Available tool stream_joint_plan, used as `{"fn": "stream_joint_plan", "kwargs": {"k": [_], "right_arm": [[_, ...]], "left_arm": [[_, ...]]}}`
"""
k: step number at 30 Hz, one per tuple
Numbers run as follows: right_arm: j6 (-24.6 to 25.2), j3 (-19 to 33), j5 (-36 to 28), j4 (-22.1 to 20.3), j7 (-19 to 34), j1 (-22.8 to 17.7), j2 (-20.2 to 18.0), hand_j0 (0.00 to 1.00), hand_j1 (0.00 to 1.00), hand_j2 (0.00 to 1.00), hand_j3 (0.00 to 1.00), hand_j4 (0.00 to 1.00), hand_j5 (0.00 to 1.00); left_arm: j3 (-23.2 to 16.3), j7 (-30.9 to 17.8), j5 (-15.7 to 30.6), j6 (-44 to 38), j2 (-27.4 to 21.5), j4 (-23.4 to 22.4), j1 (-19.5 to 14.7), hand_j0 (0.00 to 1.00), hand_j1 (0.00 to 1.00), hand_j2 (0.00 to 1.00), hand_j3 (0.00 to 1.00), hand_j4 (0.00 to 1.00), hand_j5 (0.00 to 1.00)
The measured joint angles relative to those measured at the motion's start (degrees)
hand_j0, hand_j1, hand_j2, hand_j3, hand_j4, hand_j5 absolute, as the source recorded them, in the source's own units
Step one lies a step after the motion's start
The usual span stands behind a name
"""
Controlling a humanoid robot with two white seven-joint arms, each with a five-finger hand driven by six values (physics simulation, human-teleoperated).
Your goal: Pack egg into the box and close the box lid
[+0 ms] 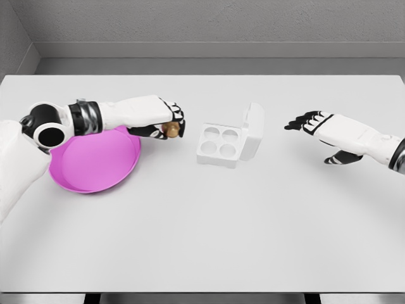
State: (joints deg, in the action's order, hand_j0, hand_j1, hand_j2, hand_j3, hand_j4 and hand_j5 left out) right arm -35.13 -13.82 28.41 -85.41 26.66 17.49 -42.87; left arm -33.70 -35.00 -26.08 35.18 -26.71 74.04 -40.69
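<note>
Head view: the left robot hand (166, 123) has its fingers curled around a small brown egg (169, 130), holding it just above the worktop (202, 221), past the 3 o'clock edge of the pink plate (95, 161). The box (220, 144) sits near the hand at its 3 o'clock, a white tray with four round cups, all of them looking empty, and its lid (253, 130) standing up open on the far right side. The right robot hand (310, 121) hovers at the box's 3 o'clock, well apart from it, fingers spread and holding nothing.

The egg is probably light, rigid, smooth and brittle, so it wants a gentle fingertip hold around its middle, not a squeeze; from this angle the exact finger contact is hard to make out. Being round, it may slip or roll if let go outside a cup. The box looks light and foam-like, so it could slide when the lid is pushed; the lid's top edge is the natural place to press.
</note>
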Motion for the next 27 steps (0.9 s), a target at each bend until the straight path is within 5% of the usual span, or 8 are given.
{"fn": "stream_joint_plan", "kwargs": {"k": [17,27], "right_arm": [[0.00,0.00,-0.02,-0.05,0.00,-0.09,-0.13,1.00,1.00,1.00,1.00,1.00,1.00],[0.00,0.00,-0.09,-0.09,0.00,-0.09,-0.14,1.00,1.00,1.00,1.00,1.00,1.00]], "left_arm": [[-0.06,0.00,-2.13,0.00,6.25,-1.04,-0.62,0.33,0.33,0.33,0.33,0.33,0.33],[-0.14,-0.01,-4.38,0.00,11.19,-5.35,-2.55,0.33,0.33,0.33,0.33,0.33,0.33]]}}
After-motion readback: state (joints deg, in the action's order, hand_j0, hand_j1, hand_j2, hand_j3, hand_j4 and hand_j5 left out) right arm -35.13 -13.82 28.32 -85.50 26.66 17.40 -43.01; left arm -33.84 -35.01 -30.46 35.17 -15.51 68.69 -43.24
